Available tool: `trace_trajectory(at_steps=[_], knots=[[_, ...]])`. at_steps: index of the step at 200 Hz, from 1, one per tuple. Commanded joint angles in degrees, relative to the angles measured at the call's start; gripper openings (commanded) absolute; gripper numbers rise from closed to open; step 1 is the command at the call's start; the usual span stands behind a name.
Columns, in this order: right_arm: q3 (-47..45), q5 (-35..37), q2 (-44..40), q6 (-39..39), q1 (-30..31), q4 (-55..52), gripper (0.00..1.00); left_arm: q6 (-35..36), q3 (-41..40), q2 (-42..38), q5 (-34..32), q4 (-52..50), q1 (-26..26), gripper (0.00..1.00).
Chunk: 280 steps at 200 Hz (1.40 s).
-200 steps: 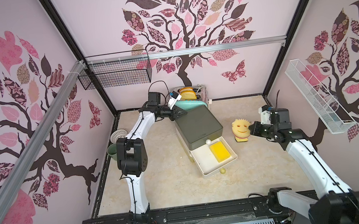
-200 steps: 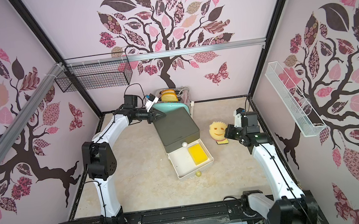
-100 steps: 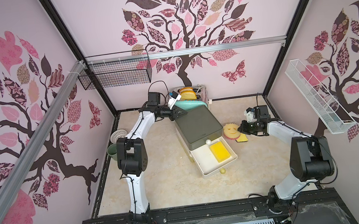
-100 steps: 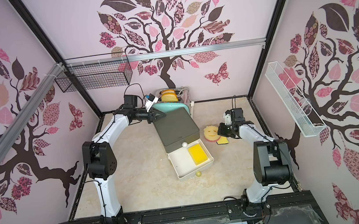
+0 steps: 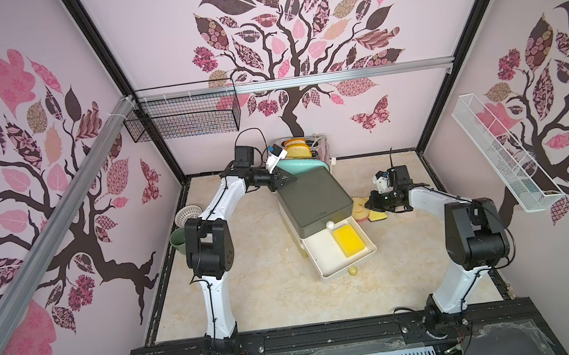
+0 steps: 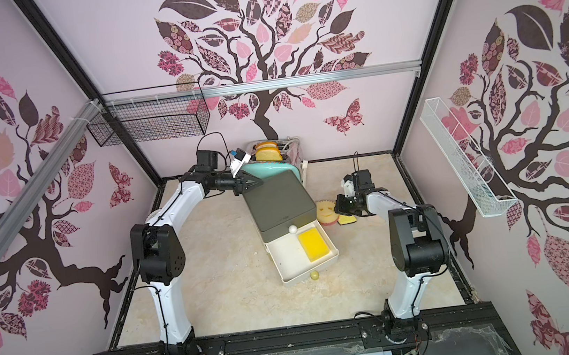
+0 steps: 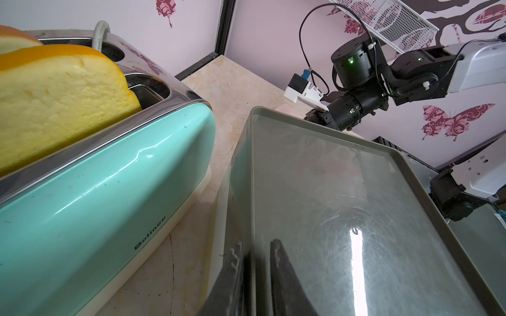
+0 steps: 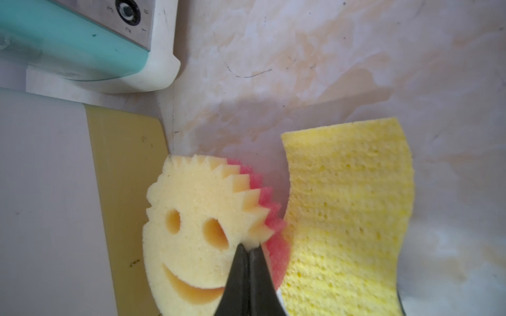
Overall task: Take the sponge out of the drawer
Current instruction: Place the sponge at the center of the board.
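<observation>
The white drawer (image 5: pixel 322 254) (image 6: pixel 286 258) stands pulled out of the grey-topped drawer unit (image 5: pixel 314 195) (image 6: pixel 278 201). A yellow rectangular sponge (image 5: pixel 348 240) (image 6: pixel 314 243) lies flat in it. To the right of the unit, on the floor, my right gripper (image 5: pixel 375 204) (image 6: pixel 343 210) (image 8: pixel 247 246) is shut on the edge of a cream smiley-face sponge (image 6: pixel 325 210) (image 8: pixel 197 219). That sponge rests on a pink one (image 8: pixel 276 238). My left gripper (image 5: pixel 285 180) (image 6: pixel 254 182) (image 7: pixel 256 243) is shut on the unit's back rim.
A wavy yellow sponge (image 8: pixel 347 213) (image 6: pixel 346 219) lies beside the smiley one. A mint toaster (image 5: pixel 305 163) (image 7: pixel 95 191) with bread slices (image 5: pixel 300 151) stands behind the unit. A green cup (image 5: pixel 178 239) and a white strainer (image 5: pixel 187 214) sit by the left wall.
My right arm has come down and leftward, bringing the smiley-face sponge from held up in the air to the floor against the drawer unit. The left arm has not moved.
</observation>
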Motion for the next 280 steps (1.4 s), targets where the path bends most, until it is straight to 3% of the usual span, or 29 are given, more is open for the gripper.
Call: trace_trajectory(at_steps=[1, 91, 135, 238, 275, 280], knots=[[2.43, 0.67, 0.17, -0.85, 0.86, -0.50, 0.00, 1.53, -2.70, 4.23, -3.82, -5.17, 0.00, 0.21], [5.55, -1.04, 3.72, -1.27, 4.05, -1.86, 0.00, 1.62, -2.70, 4.44, -3.96, -5.17, -0.03, 0.21], [7.33, 2.73, 5.66, -2.49, 4.03, -5.31, 0.00, 1.71, -2.70, 4.32, -4.05, -5.27, 0.02, 0.21], [8.12, 7.35, 6.27, -3.71, -2.62, -9.17, 0.00, 1.89, -2.82, 4.09, -4.19, -5.61, 0.09, 0.21], [8.84, 5.74, 5.98, -4.39, -3.00, -8.65, 0.00, 1.82, -2.84, 4.06, -4.05, -5.63, 0.12, 0.21], [8.77, 5.12, 5.83, -4.39, -2.99, -8.29, 0.05, 1.88, -2.85, 4.07, -4.13, -5.70, 0.06, 0.21]])
